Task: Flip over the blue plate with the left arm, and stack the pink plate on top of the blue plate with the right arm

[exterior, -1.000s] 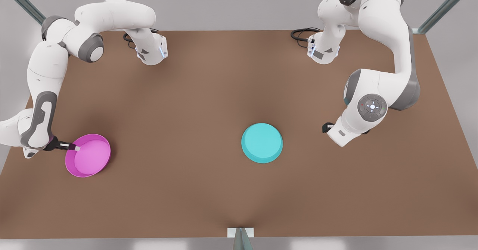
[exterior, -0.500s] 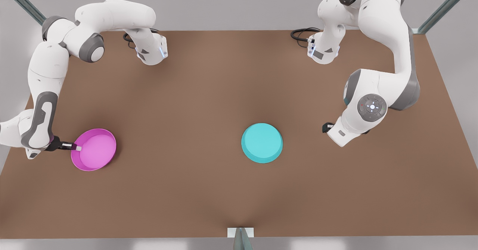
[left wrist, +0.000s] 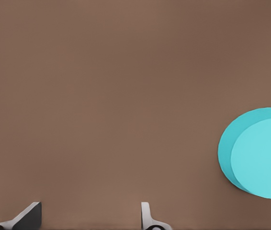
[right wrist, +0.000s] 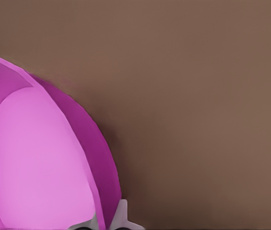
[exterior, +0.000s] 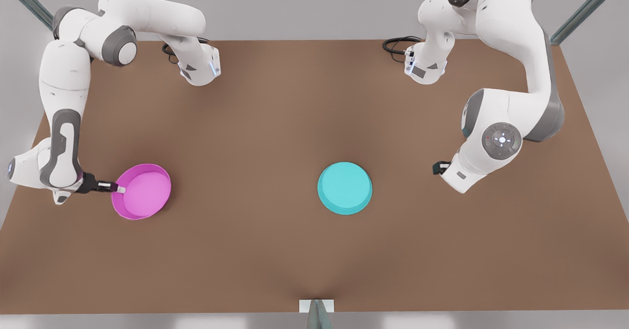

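The pink plate [exterior: 145, 191] hangs tilted just above the brown table on the front view's left, lighter inside facing up. My right gripper [exterior: 118, 188] is shut on its rim, which sits between the fingers [right wrist: 121, 213] over the pink plate [right wrist: 39, 163] in the right wrist view. The blue plate [exterior: 345, 187] lies flat near the table's middle, plain flat face up. My left gripper [exterior: 437, 168] hovers off to the front view's right of it, open with nothing between its fingers [left wrist: 146, 215]; the blue plate [left wrist: 260, 155] lies well apart from it.
Both arm bases [exterior: 199, 68] [exterior: 425, 66] and black cables [exterior: 398, 44] stand at the table's back edge. A small metal bracket [exterior: 316, 307] sits at the middle of the front edge. Bare brown table [exterior: 245, 172] lies between the two plates.
My right gripper has carried the pink plate toward the front view's right, closer to the blue plate. The left arm has drifted slightly away from the blue plate, which has not moved.
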Controlling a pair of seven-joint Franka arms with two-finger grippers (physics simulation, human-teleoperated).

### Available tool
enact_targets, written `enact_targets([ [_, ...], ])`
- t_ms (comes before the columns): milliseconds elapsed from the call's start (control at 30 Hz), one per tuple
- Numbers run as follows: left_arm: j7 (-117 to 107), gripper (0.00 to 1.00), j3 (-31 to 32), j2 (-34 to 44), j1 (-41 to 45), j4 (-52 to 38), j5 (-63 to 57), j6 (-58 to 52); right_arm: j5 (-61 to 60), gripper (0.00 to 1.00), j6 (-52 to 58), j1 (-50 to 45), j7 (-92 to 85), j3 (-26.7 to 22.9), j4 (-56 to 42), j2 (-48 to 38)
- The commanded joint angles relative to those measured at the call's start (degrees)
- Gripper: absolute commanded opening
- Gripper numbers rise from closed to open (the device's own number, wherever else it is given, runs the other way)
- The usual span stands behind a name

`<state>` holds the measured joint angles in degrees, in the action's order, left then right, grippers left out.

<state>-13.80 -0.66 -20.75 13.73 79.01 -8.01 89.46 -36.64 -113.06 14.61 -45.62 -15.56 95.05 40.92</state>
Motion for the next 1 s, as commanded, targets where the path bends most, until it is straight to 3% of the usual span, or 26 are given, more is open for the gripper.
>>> enact_targets([
  [0,0.09,1.00,0.05,-0.08,-0.10,0.00,0.01,0.02,0.34,0.21,-0.49,-0.20,0.27,0.36,0.40,-0.31],
  [100,0.00,1.00,-0.04,-0.17,-0.10,0.09,-0.07,0.19,0.43,0.21,-1.99,-0.02,0.27,4.31,3.82,-2.42],
  [367,-0.09,1.00,-0.04,-0.44,-0.02,0.00,-0.07,0.37,-2.82,0.21,-4.62,-11.18,6.42,4.49,4.70,-3.21],
  [633,0.00,1.00,-0.13,-0.52,-0.10,0.00,-0.07,0.46,-5.02,0.21,-8.76,-22.70,16.53,4.31,11.03,-9.45],
  [967,0.00,1.00,-0.22,-0.70,-0.19,0.09,-0.07,0.54,-16.97,0.21,-15.34,-46.51,33.41,-1.40,12.79,-10.51],
])
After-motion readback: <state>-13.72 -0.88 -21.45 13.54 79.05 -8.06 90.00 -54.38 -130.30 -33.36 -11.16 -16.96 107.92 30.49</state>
